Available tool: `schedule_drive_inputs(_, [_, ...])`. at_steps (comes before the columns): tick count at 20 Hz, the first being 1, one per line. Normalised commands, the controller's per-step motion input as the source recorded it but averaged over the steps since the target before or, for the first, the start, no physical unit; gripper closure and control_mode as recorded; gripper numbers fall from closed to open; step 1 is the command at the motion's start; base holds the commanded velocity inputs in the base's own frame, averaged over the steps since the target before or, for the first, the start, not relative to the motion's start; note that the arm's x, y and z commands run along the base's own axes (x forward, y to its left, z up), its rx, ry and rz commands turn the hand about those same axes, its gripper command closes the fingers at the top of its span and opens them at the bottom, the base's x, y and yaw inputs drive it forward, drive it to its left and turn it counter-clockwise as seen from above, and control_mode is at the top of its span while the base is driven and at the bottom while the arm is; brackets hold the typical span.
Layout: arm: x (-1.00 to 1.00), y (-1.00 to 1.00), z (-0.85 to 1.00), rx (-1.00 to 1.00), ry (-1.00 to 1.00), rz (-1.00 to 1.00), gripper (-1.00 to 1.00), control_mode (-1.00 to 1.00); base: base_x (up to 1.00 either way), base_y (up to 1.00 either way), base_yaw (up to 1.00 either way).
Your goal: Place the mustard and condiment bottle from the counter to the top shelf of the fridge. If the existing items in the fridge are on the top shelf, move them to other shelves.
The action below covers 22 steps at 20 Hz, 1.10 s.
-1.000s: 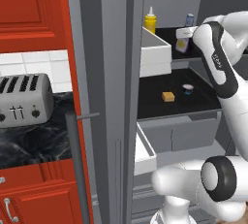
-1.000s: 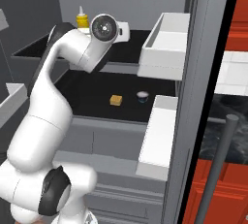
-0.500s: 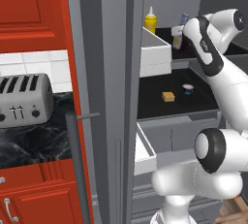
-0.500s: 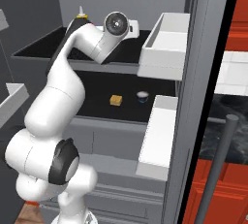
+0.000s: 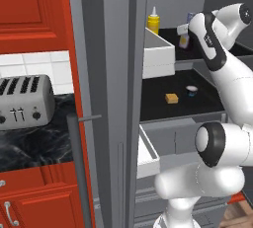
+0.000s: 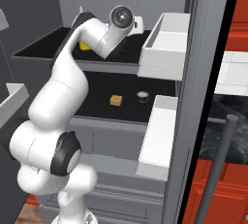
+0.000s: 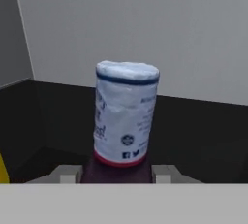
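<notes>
The condiment bottle (image 7: 125, 121) stands upright on the top shelf (image 5: 232, 49) of the fridge (image 5: 111, 74), its long axis vertical and its pale cap pointing straight up. From the hand view it sits between the 2 fingertips (image 7: 68, 173) of the pincer (image 7: 116, 174), which flank its dark lower body closely on either side. The jaws are nearly closed around the bottle, though I cannot tell whether the pads actually press it or have just let go.

The mustard (image 5: 153, 22) stands upright too, nozzle up, at the left of that same shelf, well apart from the condiment bottle; a sliver of its yellow shows at the left edge of the hand view.

1 shelf down, the small orange-yellow block (image 5: 171, 98) lies flat on the black floor, and the white round cup (image 5: 192, 90) sits near it to the right, the 2 not touching.

The white door bin (image 5: 158, 54) beside the top shelf looks bare inside from here. The lower bin (image 6: 160, 136) shows nothing inside either.

A toaster (image 5: 24, 101) sits on the black marble bench (image 5: 44, 143) left of the fridge door.
</notes>
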Motion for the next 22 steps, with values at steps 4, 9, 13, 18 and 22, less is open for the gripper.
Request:
schedule_drive_inputs(4, [0.00, 0.00, 0.00, 0.00, 0.00, 0.00, -1.00, -1.00, 0.00, 0.00, 0.00])
schedule_drive_inputs(9, [0.00, 0.00, 0.00, 0.00, 0.00, 0.00, -1.00, -1.00, 0.00, 0.00, 0.00])
schedule_drive_inputs(13, [-0.25, 0.00, 0.00, 0.00, 0.00, -0.02, -1.00, -1.00, 0.00, 0.00, 0.00])
schedule_drive_inputs(18, [-0.88, -0.05, 0.05, 0.00, -0.03, -0.05, -1.00, -1.00, 0.00, 0.00, 0.00])
schedule_drive_inputs(22, [-1.00, -0.09, 0.22, 0.00, -0.14, -0.05, -1.00, -1.00, 0.00, 0.00, 0.00])
